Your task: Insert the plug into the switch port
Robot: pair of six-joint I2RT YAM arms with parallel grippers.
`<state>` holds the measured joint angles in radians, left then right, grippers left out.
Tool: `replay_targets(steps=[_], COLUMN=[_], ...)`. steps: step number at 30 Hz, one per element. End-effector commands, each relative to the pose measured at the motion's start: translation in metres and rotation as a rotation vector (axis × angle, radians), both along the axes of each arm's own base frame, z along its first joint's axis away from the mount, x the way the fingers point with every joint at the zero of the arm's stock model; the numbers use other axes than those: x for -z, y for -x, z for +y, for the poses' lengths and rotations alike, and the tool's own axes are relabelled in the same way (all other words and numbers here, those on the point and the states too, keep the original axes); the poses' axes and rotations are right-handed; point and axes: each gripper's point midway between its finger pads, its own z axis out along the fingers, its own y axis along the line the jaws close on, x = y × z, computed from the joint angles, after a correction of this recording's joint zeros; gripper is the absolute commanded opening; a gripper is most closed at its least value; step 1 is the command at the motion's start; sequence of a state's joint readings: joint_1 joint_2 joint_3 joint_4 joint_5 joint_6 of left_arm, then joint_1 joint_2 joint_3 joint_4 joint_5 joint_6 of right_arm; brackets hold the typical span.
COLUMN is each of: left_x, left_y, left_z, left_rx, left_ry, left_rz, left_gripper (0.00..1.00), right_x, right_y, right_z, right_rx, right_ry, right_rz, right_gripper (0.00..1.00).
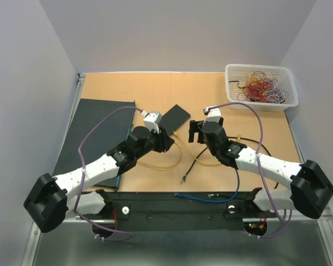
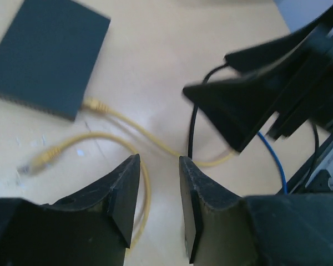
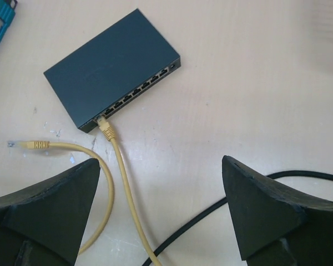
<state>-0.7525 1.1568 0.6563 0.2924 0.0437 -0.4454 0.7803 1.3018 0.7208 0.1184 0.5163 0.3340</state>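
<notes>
Yellow plug (image 3: 104, 126) in switch (image 3: 114, 66) port, right gripper (image 3: 160, 166) jaws wide apart

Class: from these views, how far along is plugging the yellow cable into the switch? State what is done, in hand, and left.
Done: one yellow plug looks seated in the switch. In hand: nothing; the right gripper is wide open and the left gripper holds nothing. Left: perhaps only pulling the arms back; the other plug lies loose on the table.
</notes>
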Motion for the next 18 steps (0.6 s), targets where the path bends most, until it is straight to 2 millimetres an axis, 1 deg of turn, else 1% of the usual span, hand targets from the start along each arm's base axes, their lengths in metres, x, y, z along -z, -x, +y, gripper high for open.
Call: replay_targets(steps=[1, 3, 4, 5, 6, 7, 8, 10, 11, 15, 17, 18], left_x=[0.028, 0.036, 0.040, 0.048, 0.052, 0.059, 0.062, 0.070, 0.074, 0.093, 0.099, 0.111], left_y=[0.033, 0.054, 0.070, 0.080, 0.096, 0.104, 0.111, 0.119, 0.126, 0.136, 0.141, 0.143], left_z=[0.009, 0.002, -0.006, -0.007, -0.014, -0.016, -0.019, -0.022, -0.025, -0.031, -0.036, -0.037], left_rx=[-0.051, -0.009, 0.021, 0.043, 0.086, 0.098, 0.115, 0.123, 0.138, 0.167, 0.195, 0.202], left_ry=[-0.013, -0.031, -0.035, -0.053, -0.057, -0.062, -0.065, -0.091, -0.099, -0.146, -0.171, -0.209], left_rz=[0.075, 0.098, 0.114, 0.131, 0.141, 0.163, 0.172, 0.179, 0.188, 0.213, 0.213, 0.227], left_gripper=[0.45, 0.47, 0.47, 0.47, 0.48, 0.48, 0.48, 0.48, 0.48, 0.48, 0.50, 0.50], right_x=[-0.015, -0.018, -0.022, -0.022, -0.022, -0.023, -0.024, -0.023, -0.022, -0.022, -0.022, -0.024], right_y=[0.007, 0.008, 0.009, 0.010, 0.011, 0.012, 0.012, 0.013, 0.013, 0.016, 0.017, 0.017], right_z=[-0.021, -0.023, -0.023, -0.024, -0.025, -0.026, -0.026, -0.026, -0.027, -0.027, -0.027, -0.029], right_rx=[0.083, 0.081, 0.081, 0.079, 0.081, 0.081, 0.081, 0.077, 0.078, 0.071, 0.068, 0.070], right_ry=[-0.030, -0.032, -0.041, -0.039, -0.040, -0.044, -0.047, -0.041, -0.040, -0.051, -0.048, -0.050], right_rz=[-0.037, -0.044, -0.050, -0.047, -0.049, -0.052, -0.054, -0.052, -0.051, -0.049, -0.049, -0.055], right_gripper=[0.96, 0.96, 0.96, 0.96, 0.96, 0.96, 0.96, 0.96, 0.96, 0.96, 0.96, 0.96])
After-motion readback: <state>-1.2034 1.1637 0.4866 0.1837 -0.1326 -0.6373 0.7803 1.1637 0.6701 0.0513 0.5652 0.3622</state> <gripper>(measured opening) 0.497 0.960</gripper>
